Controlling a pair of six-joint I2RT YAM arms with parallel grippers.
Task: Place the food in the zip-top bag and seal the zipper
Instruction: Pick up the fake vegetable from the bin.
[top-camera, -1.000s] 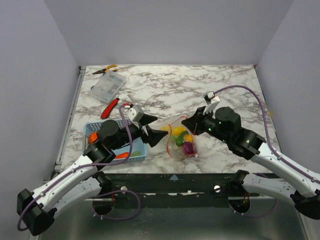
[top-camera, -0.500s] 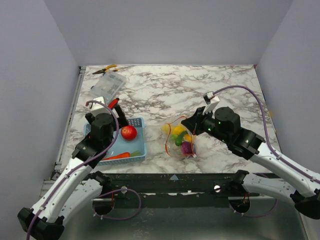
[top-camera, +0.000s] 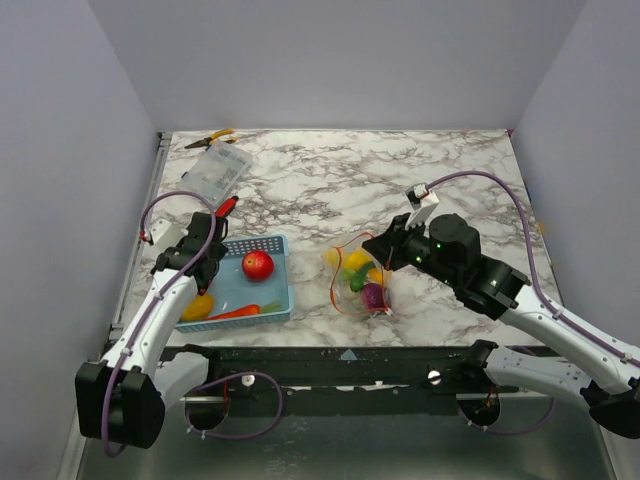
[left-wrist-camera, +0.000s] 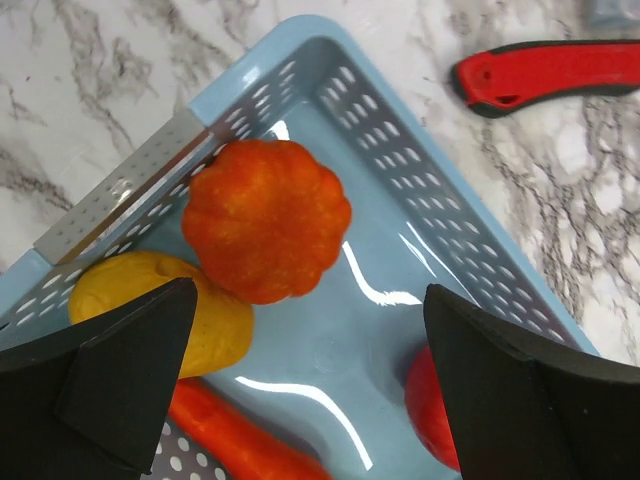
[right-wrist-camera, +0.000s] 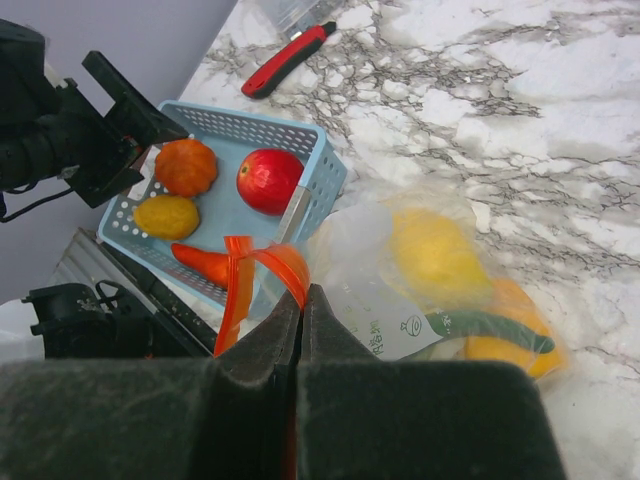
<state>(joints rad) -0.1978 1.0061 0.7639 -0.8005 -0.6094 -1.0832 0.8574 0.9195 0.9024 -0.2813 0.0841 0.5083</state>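
Observation:
The clear zip-top bag lies on the marble with a yellow pepper, a purple onion and a green piece inside. My right gripper is shut on the red-orange zipper and holds the mouth up. My left gripper is open and empty above the blue basket, at its left end in the top view. In the basket lie a red tomato, an orange pumpkin-like piece, a yellow piece and an orange carrot.
A red-handled utility knife lies just behind the basket. A rigid clear plastic box and yellow-handled pliers sit at the back left. The basket stands near the table's front edge, left of the bag.
My left arm has swung from beside the bag back to the left and now hangs over the basket's left end. The right gripper and the bag have stayed put.

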